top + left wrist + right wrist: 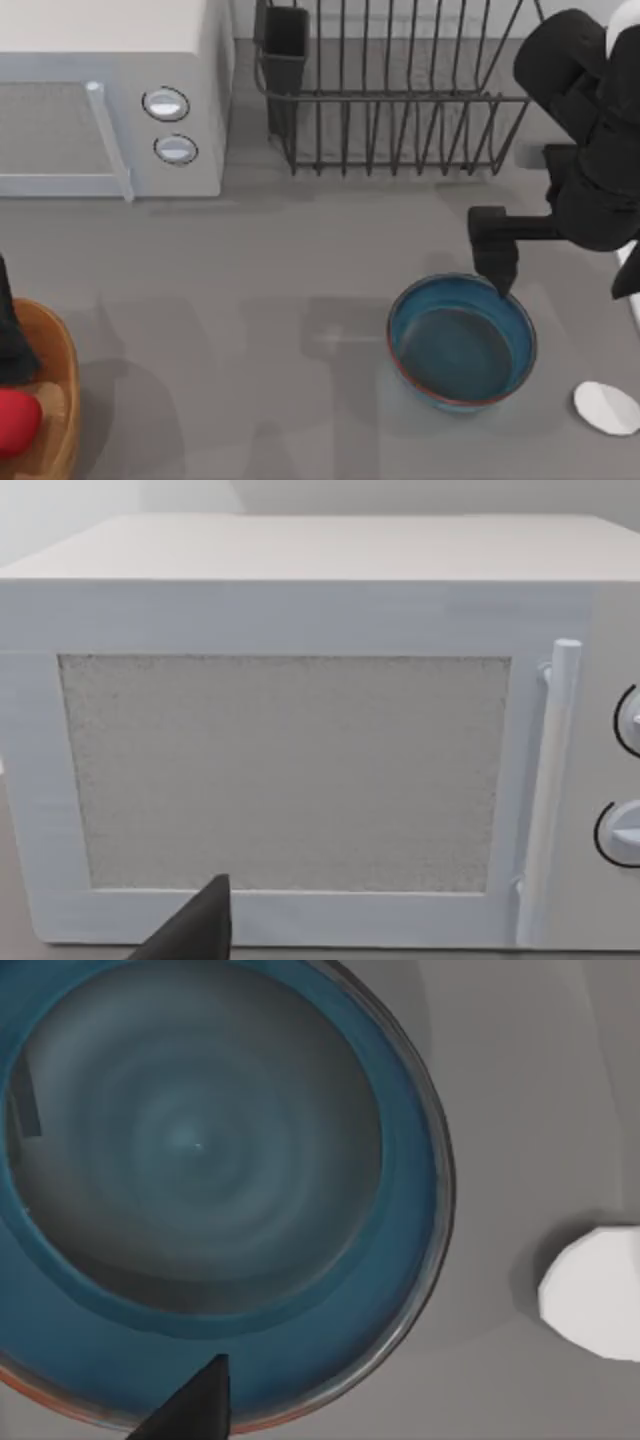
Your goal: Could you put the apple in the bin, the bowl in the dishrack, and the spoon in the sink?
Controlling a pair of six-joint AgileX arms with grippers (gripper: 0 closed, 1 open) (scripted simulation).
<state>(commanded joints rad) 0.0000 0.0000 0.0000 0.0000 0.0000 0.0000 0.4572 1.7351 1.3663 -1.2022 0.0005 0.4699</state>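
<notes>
Counting from the top view: one apple (14, 420), one bin (58, 385), one bowl (461, 343), one dishrack (400, 90), one spoon (607, 408), one microwave (110, 95) with two knobs.

Apple sits inside the bin at the lower left edge of the frame. Bowl stands upright and empty on the grey table (270, 300), lower right of centre. Spoon lies on the table just right of the bowl, apart from it; the right wrist view shows the same gap between bowl (200, 1160) and spoon (595, 1290). Dishrack is at top centre, dark cup at its left corner.

Right gripper (497, 262) reaches in from the upper right, pointing down at the bowl's far rim. Cannot tell its opening or whether it grips the rim.

Left arm shows as a dark shape at the left edge, over the bin; its wrist camera faces the microwave (300, 740) door. Its opening cannot be told.
</notes>
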